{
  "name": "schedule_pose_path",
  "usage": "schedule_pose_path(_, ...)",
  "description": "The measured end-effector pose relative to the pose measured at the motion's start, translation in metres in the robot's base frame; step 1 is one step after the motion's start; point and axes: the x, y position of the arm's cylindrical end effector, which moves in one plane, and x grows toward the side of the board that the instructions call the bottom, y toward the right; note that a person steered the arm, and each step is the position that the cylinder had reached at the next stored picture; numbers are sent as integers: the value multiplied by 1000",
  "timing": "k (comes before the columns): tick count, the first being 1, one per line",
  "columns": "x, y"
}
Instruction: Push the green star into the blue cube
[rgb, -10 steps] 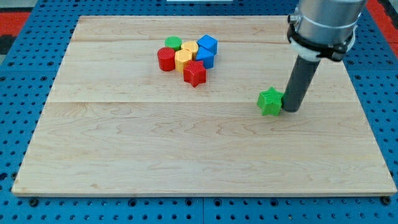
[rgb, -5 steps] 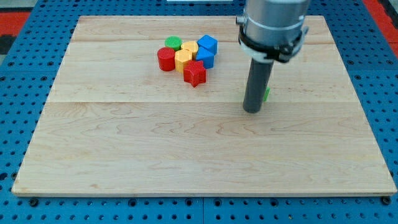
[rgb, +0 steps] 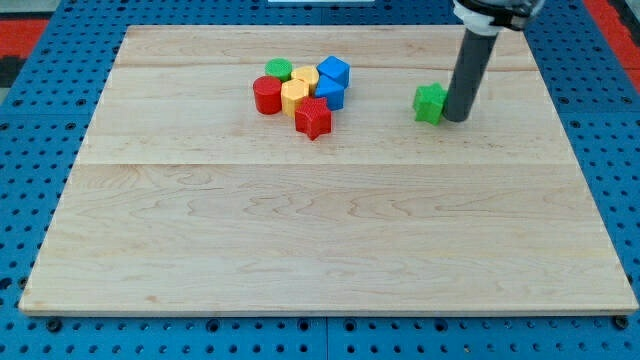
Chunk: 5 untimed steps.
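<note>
Right now, no jaws, only my tip (rgb: 456, 118) touching the green star (rgb: 430, 103) on its right side.

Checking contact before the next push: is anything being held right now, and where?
Nothing is held; there is only a rod. My tip rests against the green star on the side toward the view's right.
</note>
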Motion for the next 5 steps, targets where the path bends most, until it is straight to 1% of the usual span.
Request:
schedule_pose_path(2,-63,-26)
schedule_pose_path(3,-78,-17)
schedule_pose_path(4,-42,57)
schedule_pose_path(5,-35,7)
